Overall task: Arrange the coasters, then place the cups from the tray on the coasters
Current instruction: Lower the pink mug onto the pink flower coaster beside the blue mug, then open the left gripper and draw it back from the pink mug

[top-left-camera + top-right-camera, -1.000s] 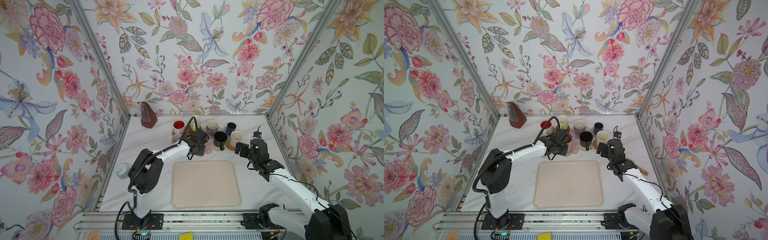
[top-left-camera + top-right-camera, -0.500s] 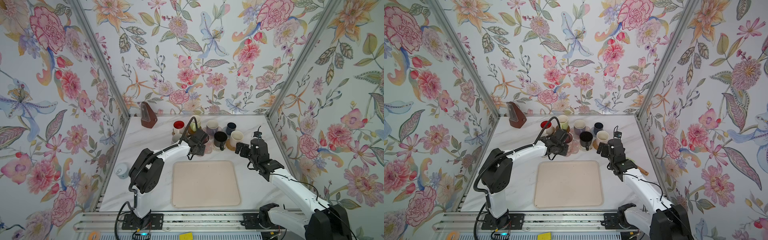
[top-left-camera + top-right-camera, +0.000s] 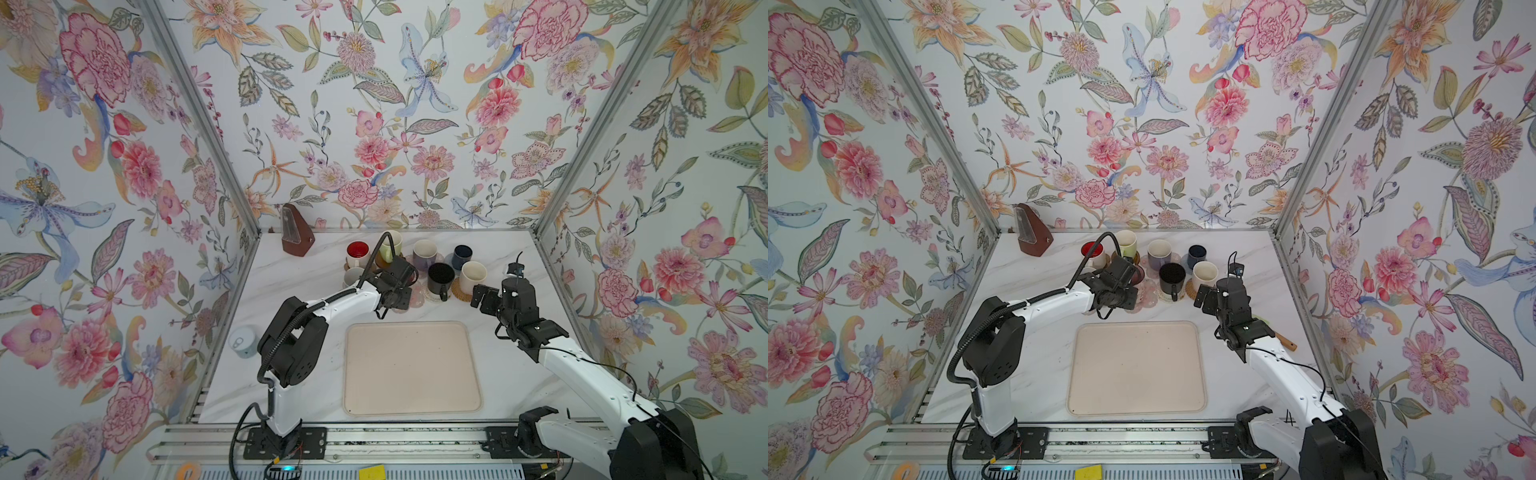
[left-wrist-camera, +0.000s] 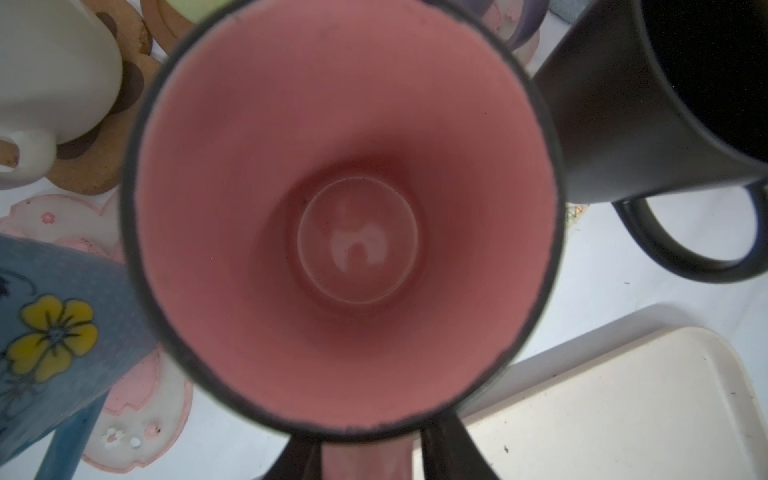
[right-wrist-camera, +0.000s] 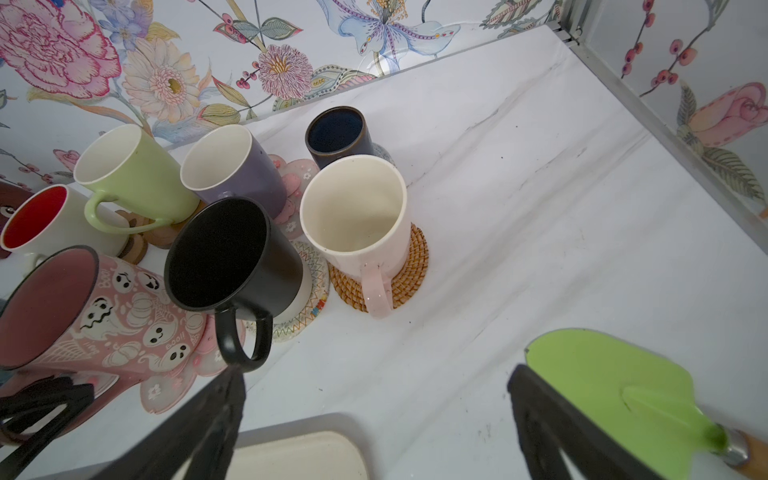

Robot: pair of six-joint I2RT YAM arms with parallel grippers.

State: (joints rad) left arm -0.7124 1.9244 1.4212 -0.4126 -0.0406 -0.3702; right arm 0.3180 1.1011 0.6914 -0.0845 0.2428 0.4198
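Observation:
My left gripper hangs over the pink cup, which stands on a pink flower coaster. Its fingers flank the cup's handle, open, with a thin gap on one side. In both top views the gripper covers that cup. My right gripper is open and empty near the black cup and the cream cup, which stands on a tan woven coaster. The red-inside, light green, lavender, navy and blue cups cluster behind the tray.
A brown metronome stands at the back left. A small white can sits by the left wall. A green spatula lies to the right of my right gripper. Flowered walls close in three sides.
The left gripper's jaws have parted a little at the pink cup's handle. Neither arm has visibly shifted, and the right gripper stays wide.

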